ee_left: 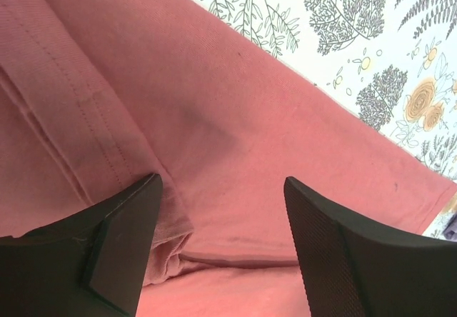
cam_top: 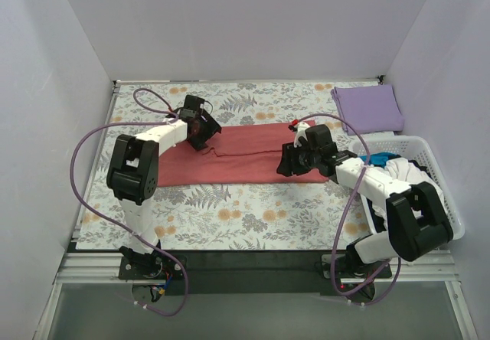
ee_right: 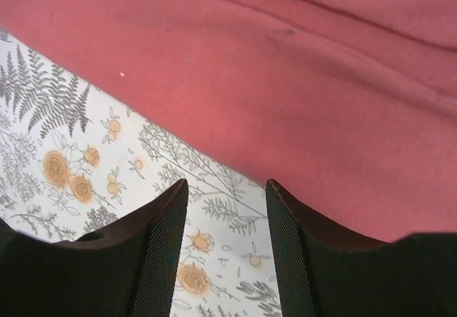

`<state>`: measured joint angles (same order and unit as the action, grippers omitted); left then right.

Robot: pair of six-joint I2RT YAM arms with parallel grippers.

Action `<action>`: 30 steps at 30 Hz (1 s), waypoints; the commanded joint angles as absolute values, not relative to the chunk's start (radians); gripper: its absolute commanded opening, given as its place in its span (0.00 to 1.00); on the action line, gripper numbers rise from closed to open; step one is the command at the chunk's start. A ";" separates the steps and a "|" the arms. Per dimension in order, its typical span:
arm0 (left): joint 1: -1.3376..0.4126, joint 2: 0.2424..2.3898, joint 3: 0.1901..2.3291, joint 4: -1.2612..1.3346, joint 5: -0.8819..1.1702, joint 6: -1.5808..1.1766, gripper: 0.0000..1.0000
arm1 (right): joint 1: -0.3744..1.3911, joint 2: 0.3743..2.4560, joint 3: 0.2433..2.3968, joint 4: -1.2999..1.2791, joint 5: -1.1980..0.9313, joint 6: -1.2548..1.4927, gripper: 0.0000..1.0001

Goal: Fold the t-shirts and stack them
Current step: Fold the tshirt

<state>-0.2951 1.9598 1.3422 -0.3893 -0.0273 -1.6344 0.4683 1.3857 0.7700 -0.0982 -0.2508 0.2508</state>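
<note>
The salmon-red t-shirt (cam_top: 237, 156) lies as a long folded band across the middle of the floral table cloth (cam_top: 230, 210). My left gripper (cam_top: 200, 132) is open just above its back part, left of the middle; the left wrist view shows its fingers (ee_left: 121, 238) either side of a hemmed fold (ee_left: 164, 253) in the red cloth (ee_left: 235, 131). My right gripper (cam_top: 289, 162) is open over the shirt's near right edge; the right wrist view shows bare table cloth (ee_right: 221, 245) between its fingers (ee_right: 161, 245) and the red shirt (ee_right: 285, 81) just ahead. A folded lavender-purple t-shirt (cam_top: 367, 108) lies at the far right.
A white slatted basket (cam_top: 432, 179) stands at the right edge behind my right arm, with blue and white cloth (cam_top: 387, 162) inside. Purple cables loop from both arms. Grey walls close in the left, back and right sides.
</note>
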 commanded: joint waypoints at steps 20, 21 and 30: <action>-0.222 1.712 1.216 -0.407 -0.200 -1.575 0.94 | 0.595 1.577 0.982 0.021 -0.364 0.161 0.54; -0.221 1.724 1.218 -0.405 -0.195 -1.575 0.94 | 0.597 1.575 0.977 0.021 -0.364 0.164 0.54; -0.221 1.877 1.284 -0.370 -0.134 -1.575 0.91 | 0.598 1.549 0.933 0.020 -0.351 0.147 0.54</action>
